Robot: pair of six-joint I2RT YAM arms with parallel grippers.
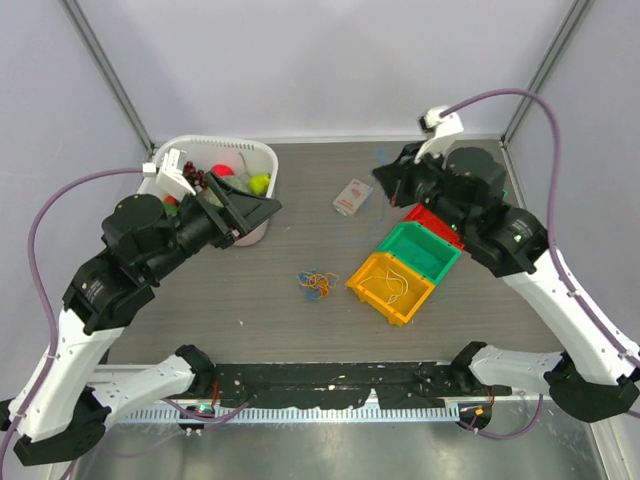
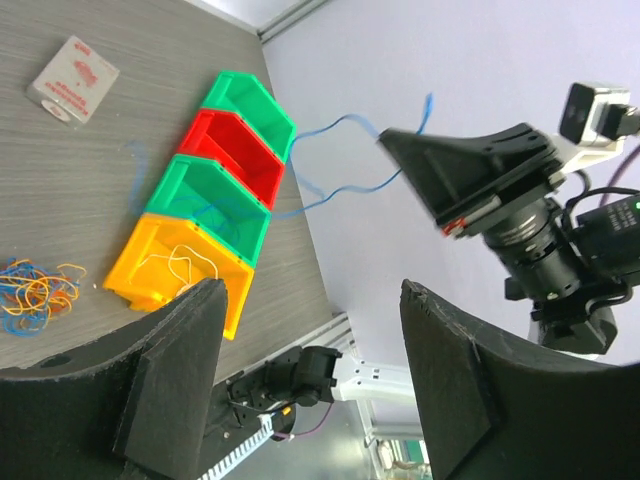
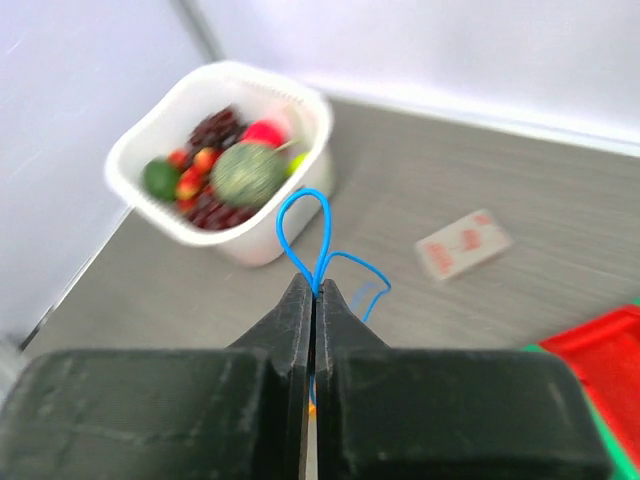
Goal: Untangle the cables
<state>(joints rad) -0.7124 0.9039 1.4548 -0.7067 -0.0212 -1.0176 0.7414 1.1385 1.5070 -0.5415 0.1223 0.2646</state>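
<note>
Though faint overhead, cable [image 3: 283, 222] in right gripper [image 3: 315, 292]

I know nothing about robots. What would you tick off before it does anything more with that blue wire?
1. Right gripper shut on the blue cable: ok.
2. Left gripper open and holding nothing: ok.
3. Blue cable's far end free of the tangled cables on the table: cannot tell; its end is not visible.
4. Remaining cables separated: not ok, they lie in one knot.
5. Yellow bin has room: ok, only a white cable inside.
</note>
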